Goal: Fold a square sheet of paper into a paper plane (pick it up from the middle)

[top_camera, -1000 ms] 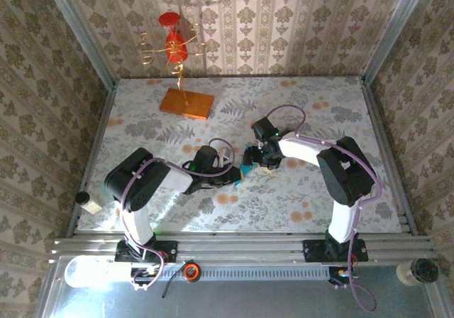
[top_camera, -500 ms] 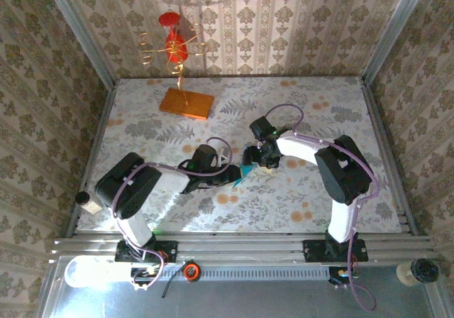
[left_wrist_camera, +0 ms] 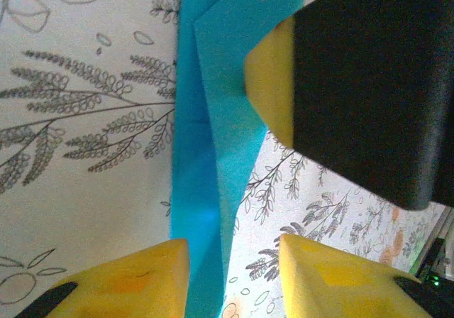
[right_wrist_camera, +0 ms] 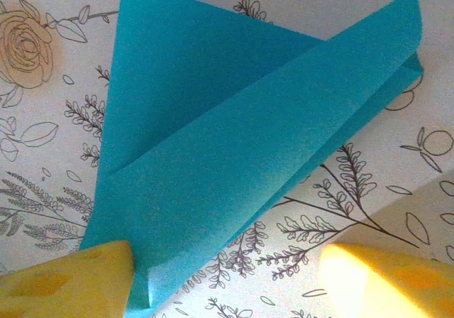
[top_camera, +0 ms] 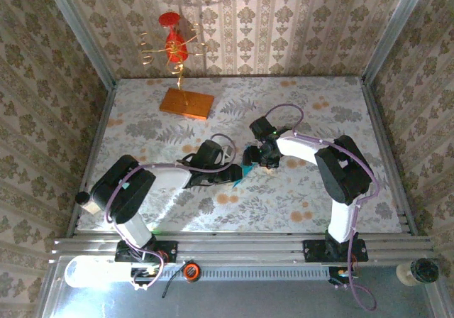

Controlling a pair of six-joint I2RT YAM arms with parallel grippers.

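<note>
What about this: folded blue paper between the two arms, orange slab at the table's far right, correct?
No: the orange slab sits at the table's far left, per the top external view. The folded blue paper is between the two arms.

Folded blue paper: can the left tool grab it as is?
Probably yes. In the left wrist view the folded blue paper lies right in the gap between the pads of the open left tool, nothing in between. The right tool has one pad on the paper farther up, clear of that gap.
</note>
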